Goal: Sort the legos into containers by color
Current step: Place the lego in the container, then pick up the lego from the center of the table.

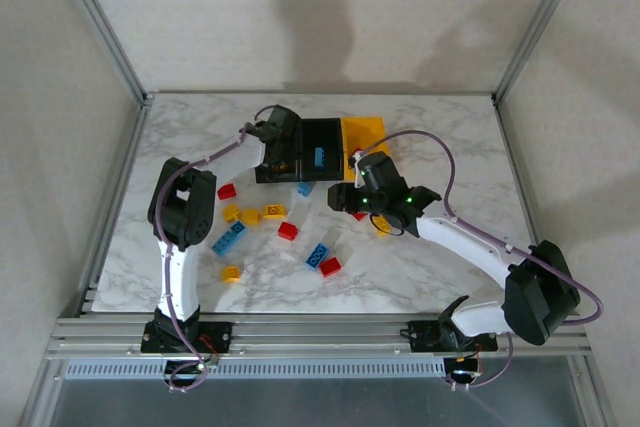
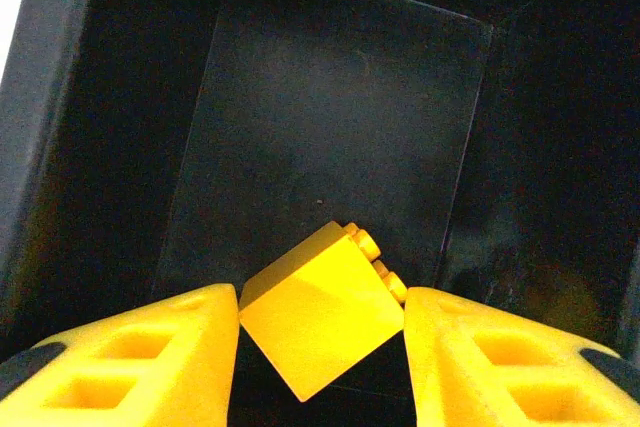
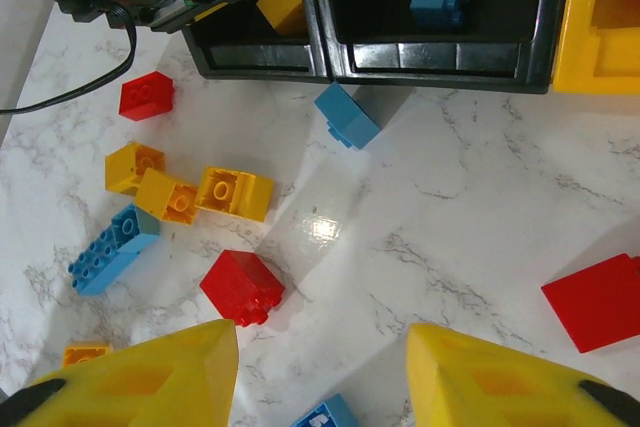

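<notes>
Yellow brick (image 2: 315, 292) sits tilted between the tips of the left gripper (image 2: 321, 312), above the black bin (image 2: 330, 117). I cannot tell if they pinch it. Right gripper (image 3: 320, 347) is spread and empty. The brick seems light, stiff and slick, so the flat sides are best to hold.

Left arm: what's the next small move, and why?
Probably open the left tool wider: the yellow brick sits tilted between its fingers, above the floor of the black bin, so letting go should drop it in.
</notes>
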Available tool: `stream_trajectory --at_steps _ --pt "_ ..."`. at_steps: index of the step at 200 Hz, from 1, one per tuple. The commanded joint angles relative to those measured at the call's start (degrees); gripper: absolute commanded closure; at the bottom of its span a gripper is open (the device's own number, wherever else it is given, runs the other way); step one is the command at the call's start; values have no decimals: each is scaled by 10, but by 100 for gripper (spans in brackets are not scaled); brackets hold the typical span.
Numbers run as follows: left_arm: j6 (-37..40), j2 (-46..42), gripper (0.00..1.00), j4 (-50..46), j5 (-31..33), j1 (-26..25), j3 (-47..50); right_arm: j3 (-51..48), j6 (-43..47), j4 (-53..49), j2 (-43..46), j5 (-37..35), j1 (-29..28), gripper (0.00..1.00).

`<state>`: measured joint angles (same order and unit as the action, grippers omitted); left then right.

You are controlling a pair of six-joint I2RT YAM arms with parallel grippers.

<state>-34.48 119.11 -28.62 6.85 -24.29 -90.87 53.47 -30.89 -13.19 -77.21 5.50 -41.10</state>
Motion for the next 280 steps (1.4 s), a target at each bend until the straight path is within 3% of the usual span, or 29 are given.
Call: stream_trajectory --at_steps 1,79,133,155,199,280 --pt "9 -18 53 -14 -2 -1 -2 11 0 -11 18 -16 6 52" --pt "22 -151 51 -25 -17 -24 32 22 5 -68 39 -48 29 42" --pt "19 -288 47 39 -89 -54 182 18 -27 -121 28 -75 71 41" --pt "6 -344 46 75 -112 -70 249 24 -56 -140 -4 -92 91 35" --pt "-3 -440 43 153 -161 -115 369 74 -101 -169 -111 -112 106 35" --pt "-16 -493 42 145 -143 -122 424 172 -185 -235 -243 -151 121 31"
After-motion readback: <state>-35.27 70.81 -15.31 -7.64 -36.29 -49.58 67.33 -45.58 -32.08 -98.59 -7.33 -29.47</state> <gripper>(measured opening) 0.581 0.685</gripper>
